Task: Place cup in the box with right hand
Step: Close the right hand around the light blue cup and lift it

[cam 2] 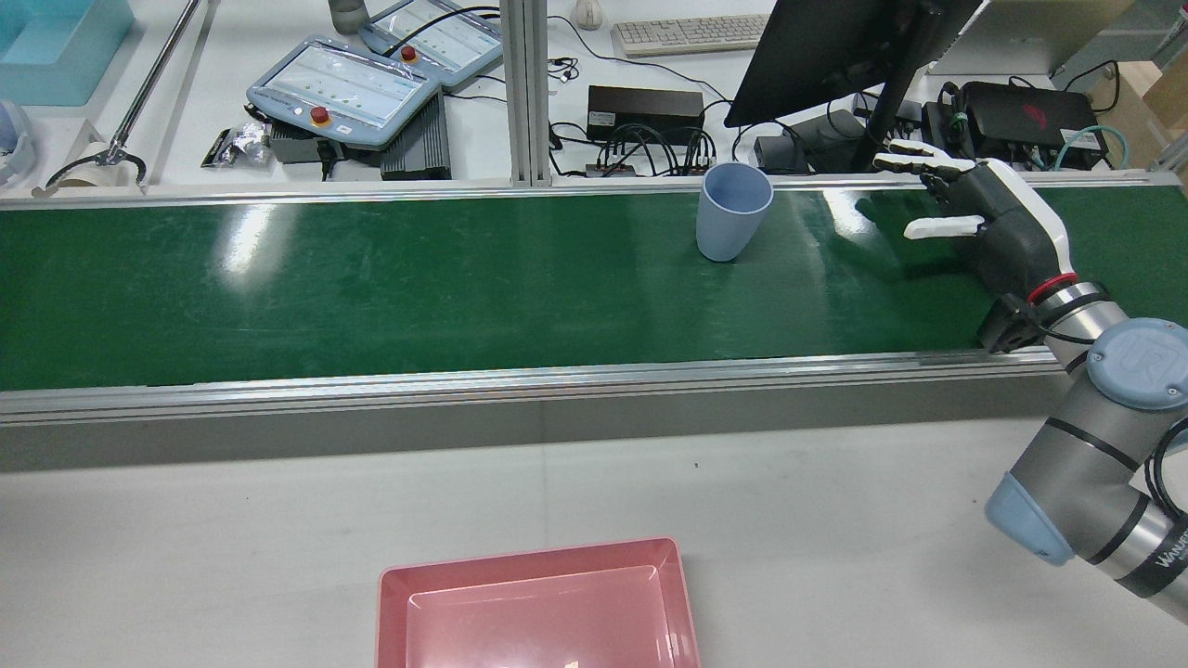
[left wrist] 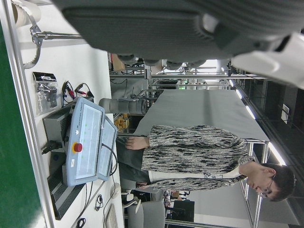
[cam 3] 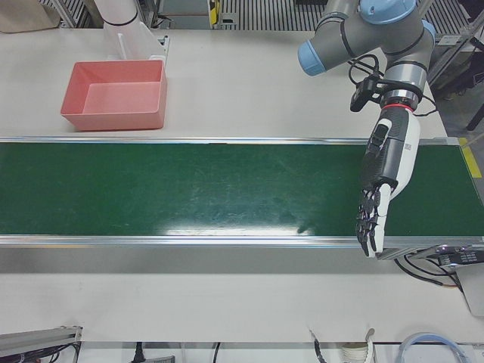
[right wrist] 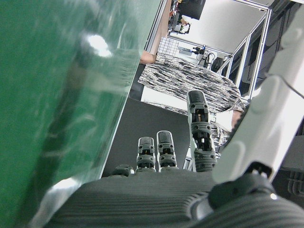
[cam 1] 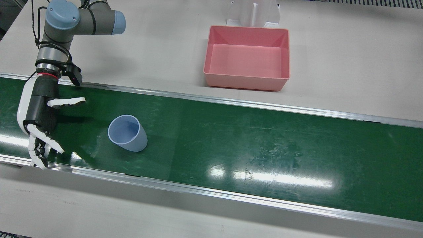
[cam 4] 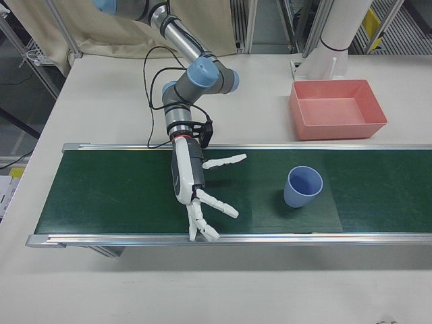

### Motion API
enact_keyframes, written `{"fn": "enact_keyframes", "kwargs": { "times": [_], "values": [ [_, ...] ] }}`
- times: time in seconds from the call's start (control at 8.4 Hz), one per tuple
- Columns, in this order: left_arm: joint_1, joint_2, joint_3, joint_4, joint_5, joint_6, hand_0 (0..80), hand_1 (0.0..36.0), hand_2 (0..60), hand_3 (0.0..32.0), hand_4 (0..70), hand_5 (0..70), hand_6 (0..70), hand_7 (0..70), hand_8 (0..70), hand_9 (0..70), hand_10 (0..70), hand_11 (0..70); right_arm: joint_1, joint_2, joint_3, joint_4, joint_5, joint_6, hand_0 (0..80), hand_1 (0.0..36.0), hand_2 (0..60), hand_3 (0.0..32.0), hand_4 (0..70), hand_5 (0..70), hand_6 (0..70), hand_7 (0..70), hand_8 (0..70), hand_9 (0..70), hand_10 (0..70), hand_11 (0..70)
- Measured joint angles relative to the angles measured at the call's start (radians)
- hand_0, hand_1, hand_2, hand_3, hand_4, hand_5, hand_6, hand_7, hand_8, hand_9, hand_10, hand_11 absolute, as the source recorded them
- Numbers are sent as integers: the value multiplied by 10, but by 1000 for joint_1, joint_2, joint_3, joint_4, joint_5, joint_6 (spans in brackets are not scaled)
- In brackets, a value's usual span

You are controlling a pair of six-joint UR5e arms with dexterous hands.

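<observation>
A light blue cup [cam 1: 128,133] stands upright, mouth up, on the green conveyor belt [cam 1: 251,138]. It also shows in the rear view [cam 2: 733,211] and the right-front view [cam 4: 302,187]. My right hand [cam 1: 39,115] hovers over the belt beside the cup, apart from it, open and empty, thumb [cam 1: 66,102] stretched toward the cup; it also shows in the rear view [cam 2: 984,223] and the right-front view [cam 4: 196,182]. The pink box [cam 1: 246,84] sits empty on the white table behind the belt. My left hand [cam 3: 382,181] is open and empty over the belt's other end.
A white pedestal [cam 1: 252,13] stands right behind the box. Across the belt from the robot are teach pendants [cam 2: 343,93], a monitor [cam 2: 826,46], a keyboard [cam 2: 691,32] and cables. Metal rails [cam 1: 231,100] edge the belt. A person [left wrist: 204,156] stands at the operators' side.
</observation>
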Motion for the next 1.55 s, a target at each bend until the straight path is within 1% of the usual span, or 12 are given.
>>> {"fn": "enact_keyframes", "kwargs": {
  "times": [0.24,0.36,0.6,0.71,0.83,0.95,1.07,1.19,1.55],
  "values": [
    [0,0,0,0,0,0,0,0,0,0,0,0,0,0,0,0,0,0,-2,1,-1,1,0,-5,471,102,78,0,222,37,59,246,74,160,9,24],
    [0,0,0,0,0,0,0,0,0,0,0,0,0,0,0,0,0,0,-2,1,-1,1,0,-6,476,93,43,0,238,37,59,246,74,160,9,24],
    [0,0,0,-1,0,0,0,0,0,0,0,0,0,0,0,0,0,0,-3,-1,-3,0,0,-6,467,113,125,0,219,38,62,260,81,171,14,30],
    [0,0,0,-1,0,0,0,0,0,0,0,0,0,0,0,0,0,0,-2,-3,-3,0,1,-6,484,91,25,0,258,42,71,298,95,195,22,43],
    [0,0,0,0,0,0,0,0,0,0,0,0,0,0,0,0,0,0,-2,-3,-5,-1,2,-7,495,111,71,0,281,60,131,557,196,369,93,146],
    [0,0,0,0,0,0,0,0,0,0,0,0,0,0,0,0,0,0,1,-3,-5,-2,3,-10,600,230,259,0,480,135,275,700,498,700,362,525],
    [0,0,0,0,0,0,0,0,0,0,0,0,0,0,0,0,0,0,13,-3,-3,-5,4,-22,800,360,600,0,700,254,422,700,700,700,678,700],
    [0,0,0,0,0,0,0,0,0,0,0,0,0,0,0,0,0,0,35,-4,4,-12,4,-34,800,360,600,0,700,261,433,700,700,700,700,700],
    [0,0,0,-1,0,0,0,0,0,0,0,0,0,0,0,0,0,0,84,-12,77,-48,3,-60,800,360,600,0,700,266,407,700,700,700,700,700]
  ]
}}
